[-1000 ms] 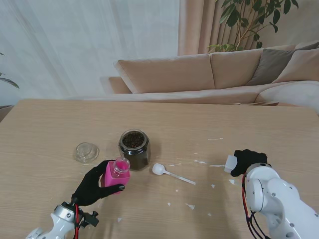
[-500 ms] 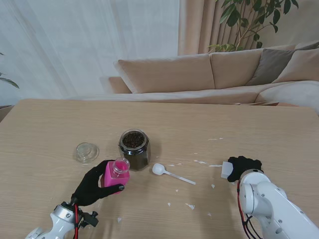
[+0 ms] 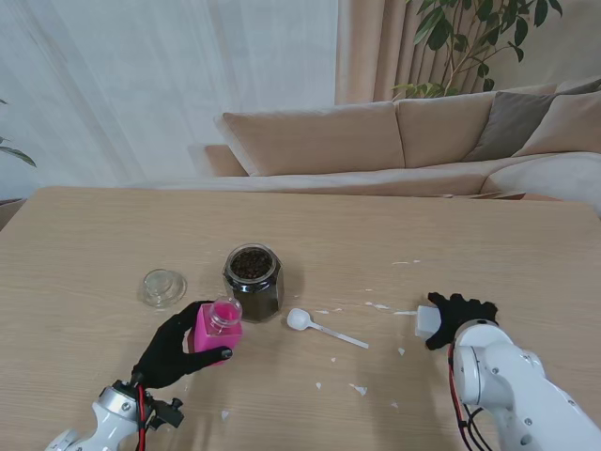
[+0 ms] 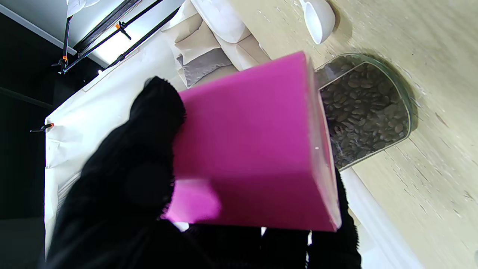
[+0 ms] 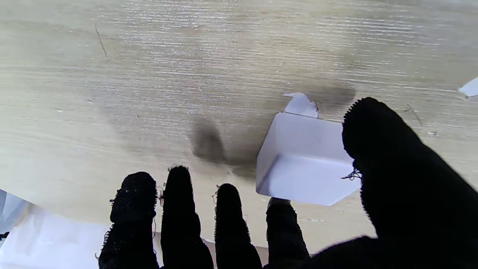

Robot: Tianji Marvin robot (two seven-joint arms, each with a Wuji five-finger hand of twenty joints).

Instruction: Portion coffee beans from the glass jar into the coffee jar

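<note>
The left robot hand, in a black glove, grips the pink coffee jar from its left side, with the fingers wrapped around the pink body; the jar's clear neck and open mouth face upward. In the left wrist view the pink wall of the jar fills the middle, with a gloved fingertip pressed against one face.

Just beyond the coffee jar, farther from me, stands the glass jar, upright, lidless and filled with dark coffee beans. The two jars are close together; whether they touch cannot be told. The beans also show through the glass wall in the left wrist view.

A round glass lid lies flat on the bench, to the left of the glass jar and apart from it. A white spoon lies to the right of the glass jar, its bowl toward the jar and its handle pointing right and nearer to me. Small white flecks are scattered on the bench between the spoon and the right arm.

The right robot hand rests low over the bench on the right, letting go of a small white block. In the right wrist view the block sits between the thumb and a fingertip, while the other three fingers stand spread beside it, clear of it.
</note>
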